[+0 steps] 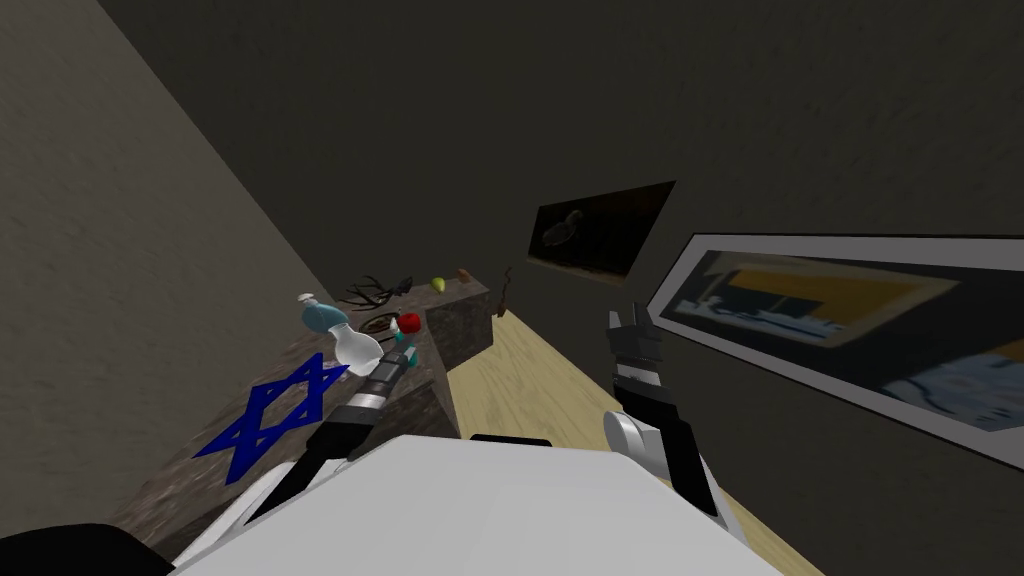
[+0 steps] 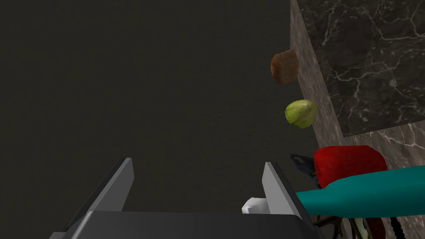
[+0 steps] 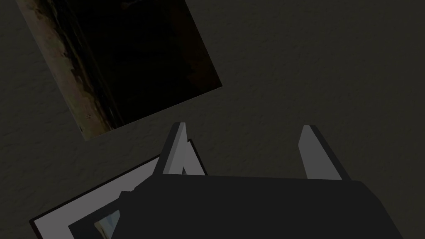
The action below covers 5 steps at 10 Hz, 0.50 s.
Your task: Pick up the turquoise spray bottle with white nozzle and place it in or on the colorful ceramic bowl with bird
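Left arm lay stretched across the desk [image 1: 175, 488], left end effector [image 2: 198, 186] spread empty beside the turquoise spray bottle [image 2: 365, 193]; right end effector [image 3: 249, 151] likewise spread

Counting nine singles and two pairs around the marbled counter [image 1: 180, 485]

Tallying one turquoise spray bottle [image 2: 365, 195], one red apple [image 2: 348, 164], one green fruit [image 2: 301, 113], one brown lump [image 2: 284, 66], one white vase [image 1: 357, 347], one pale blue flask [image 1: 320, 315], one bowl [image 1: 378, 324], one black branching ornament [image 1: 375, 291] and one blue six-pointed star [image 1: 275, 410], sitting left of centre in the head view; finding two framed pictures hanging on the wall, the dark picture [image 1: 598, 232] at upper centre and the white-framed picture [image 1: 850, 320] at right; counting two grippers, left gripper [image 2: 198, 162] and right gripper [image 3: 243, 125], each showing two fingers [image 2: 122, 182].
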Tool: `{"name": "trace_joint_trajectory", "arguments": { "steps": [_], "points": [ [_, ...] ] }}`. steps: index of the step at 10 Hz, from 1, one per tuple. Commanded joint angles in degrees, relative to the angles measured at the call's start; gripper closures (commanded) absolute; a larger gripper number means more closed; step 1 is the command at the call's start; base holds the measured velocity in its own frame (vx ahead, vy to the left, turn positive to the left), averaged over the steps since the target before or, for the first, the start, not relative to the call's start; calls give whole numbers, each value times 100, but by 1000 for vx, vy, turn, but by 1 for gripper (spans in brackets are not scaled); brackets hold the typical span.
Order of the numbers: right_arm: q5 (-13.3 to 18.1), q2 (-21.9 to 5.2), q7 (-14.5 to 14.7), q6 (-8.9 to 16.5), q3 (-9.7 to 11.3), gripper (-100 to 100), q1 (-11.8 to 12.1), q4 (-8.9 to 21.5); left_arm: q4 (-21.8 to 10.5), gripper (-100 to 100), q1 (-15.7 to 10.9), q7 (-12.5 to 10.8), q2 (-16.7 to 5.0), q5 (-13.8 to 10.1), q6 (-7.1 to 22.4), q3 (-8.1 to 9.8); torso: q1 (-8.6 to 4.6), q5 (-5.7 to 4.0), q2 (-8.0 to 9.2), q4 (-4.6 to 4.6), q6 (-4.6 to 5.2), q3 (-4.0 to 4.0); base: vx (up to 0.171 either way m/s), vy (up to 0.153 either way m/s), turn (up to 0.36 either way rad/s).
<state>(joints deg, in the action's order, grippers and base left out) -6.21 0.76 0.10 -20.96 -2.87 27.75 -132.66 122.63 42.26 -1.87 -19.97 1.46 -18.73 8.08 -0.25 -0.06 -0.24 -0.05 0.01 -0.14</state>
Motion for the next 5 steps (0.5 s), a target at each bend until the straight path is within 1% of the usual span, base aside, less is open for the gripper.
{"name": "trace_joint_trajectory", "arguments": {
  "steps": [1, 3, 4, 5],
  "points": [
    [0, 0, 0, 0, 0, 0, 0, 0, -13, -100, 63, 1, -102, -10, 171, 42, 0, 0, 0, 0, 0, 0, 57, -65, -3],
    [0, 0, 0, 0, 0, 0, 0, 0, -154, -100, 320, 19, -454, -56, 520, 198, 6, 1, 5, 1, 0, 2, 53, -62, -27],
    [0, 0, 0, 0, 0, 0, 0, 0, -154, -100, 320, 19, -458, -56, 538, 198, 1, 0, 4, 1, 0, 2, 49, -53, -6],
    [0, 0, 0, 0, 0, 0, 0, 0, -228, -100, 445, 37, -641, -80, 732, 282, 6, 1, 5, 1, 0, 2, 51, -46, -25]
  ]
}}
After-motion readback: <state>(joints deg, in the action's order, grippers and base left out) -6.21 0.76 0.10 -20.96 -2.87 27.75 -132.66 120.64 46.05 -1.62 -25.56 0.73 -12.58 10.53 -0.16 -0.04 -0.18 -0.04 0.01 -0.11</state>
